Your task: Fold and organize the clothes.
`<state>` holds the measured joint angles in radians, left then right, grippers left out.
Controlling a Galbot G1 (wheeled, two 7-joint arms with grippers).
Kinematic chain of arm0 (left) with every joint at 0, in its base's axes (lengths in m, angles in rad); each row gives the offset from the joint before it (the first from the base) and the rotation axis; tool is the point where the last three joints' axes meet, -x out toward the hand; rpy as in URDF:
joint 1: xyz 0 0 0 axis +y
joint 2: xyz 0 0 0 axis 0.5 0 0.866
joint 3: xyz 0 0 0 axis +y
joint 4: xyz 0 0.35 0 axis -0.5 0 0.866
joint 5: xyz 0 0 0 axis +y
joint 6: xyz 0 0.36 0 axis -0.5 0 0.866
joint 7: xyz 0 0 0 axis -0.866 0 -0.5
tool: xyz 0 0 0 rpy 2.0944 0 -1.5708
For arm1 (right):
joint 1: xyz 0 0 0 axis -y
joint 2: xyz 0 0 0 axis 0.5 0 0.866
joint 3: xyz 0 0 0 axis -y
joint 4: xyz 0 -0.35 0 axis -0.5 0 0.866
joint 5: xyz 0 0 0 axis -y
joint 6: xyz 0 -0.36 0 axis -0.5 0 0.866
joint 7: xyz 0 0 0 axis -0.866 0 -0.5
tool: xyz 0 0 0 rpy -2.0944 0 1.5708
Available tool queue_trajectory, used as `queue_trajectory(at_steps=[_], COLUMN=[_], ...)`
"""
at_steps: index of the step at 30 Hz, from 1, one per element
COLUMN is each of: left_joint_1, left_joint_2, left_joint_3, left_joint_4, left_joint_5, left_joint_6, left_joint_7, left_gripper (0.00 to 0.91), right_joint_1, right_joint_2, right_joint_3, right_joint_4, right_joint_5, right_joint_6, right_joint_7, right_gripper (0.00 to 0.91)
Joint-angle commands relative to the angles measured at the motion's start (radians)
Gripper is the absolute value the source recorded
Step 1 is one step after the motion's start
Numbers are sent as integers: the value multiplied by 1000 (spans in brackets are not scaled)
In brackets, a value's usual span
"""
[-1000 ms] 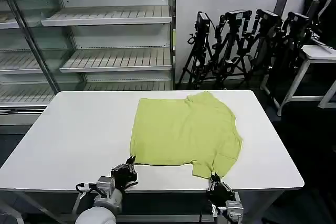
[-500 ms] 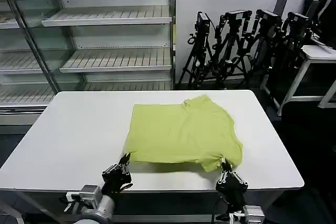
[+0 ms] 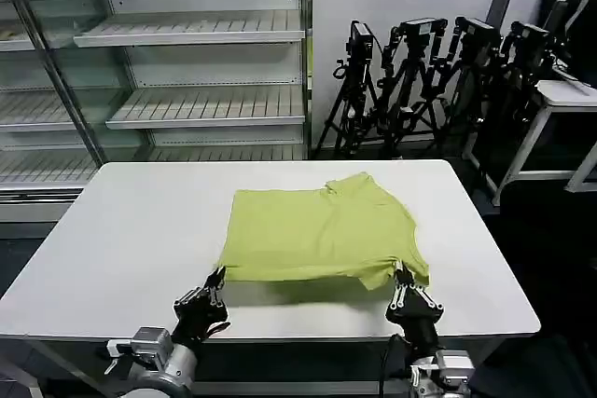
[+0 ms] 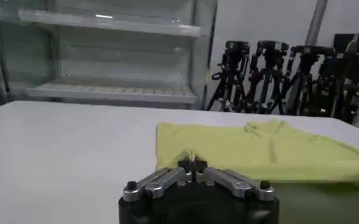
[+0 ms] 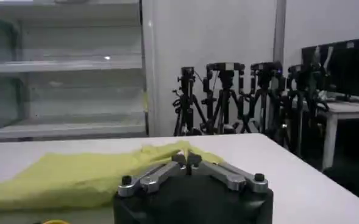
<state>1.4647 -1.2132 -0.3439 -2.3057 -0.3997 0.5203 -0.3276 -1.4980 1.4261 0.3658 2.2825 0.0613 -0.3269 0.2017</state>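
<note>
The clothes are one lime yellow-green T-shirt [image 3: 317, 230] lying on the white table [image 3: 131, 230], neck end toward the right. My left gripper [image 3: 217, 277] is at its near left corner, shut with a pinch of the fabric between its tips. My right gripper [image 3: 403, 277] is shut on the near right corner. The near edge is raised off the table and casts a shadow under it. In the left wrist view the T-shirt [image 4: 270, 152] spreads beyond the left gripper [image 4: 192, 161]. In the right wrist view the T-shirt [image 5: 75, 173] bunches around the right gripper [image 5: 186, 159].
Bare tabletop lies on both sides of the shirt and along the near edge. Glass-fronted shelves [image 3: 187, 72] stand behind the table at left. Black tripods [image 3: 420, 72] and a white desk [image 3: 569, 95] stand at back right.
Both grippers have lifted the shirt's near edge and carried it toward the far side. The left one drifted left and the right one right, and the lift makes the shirt look shorter.
</note>
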Motion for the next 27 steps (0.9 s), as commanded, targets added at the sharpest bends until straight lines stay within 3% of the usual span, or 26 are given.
queue_trajectory(at_steps=[1, 12, 27], left_joint_1=[-97, -213, -313], left_joint_2=[29, 64, 23], left_joint_3=[18, 71, 139], left_joint_4=[71, 155, 266], left_joint_5=[18, 56, 99], left_joint_6=[17, 23, 32], left_joint_7=[1, -1, -20], left_gripper=[30, 30, 30], right_joint_1=[122, 227, 309], right_joint_2=[-50, -96, -76], right_joint_3=[5, -37, -36], right_joint_4=[-59, -169, -315], right_joint_5=[25, 44, 6], right_joint_6=[-13, -27, -18], right_joint_7=[-2, -3, -2], right_gripper=[0, 0, 0])
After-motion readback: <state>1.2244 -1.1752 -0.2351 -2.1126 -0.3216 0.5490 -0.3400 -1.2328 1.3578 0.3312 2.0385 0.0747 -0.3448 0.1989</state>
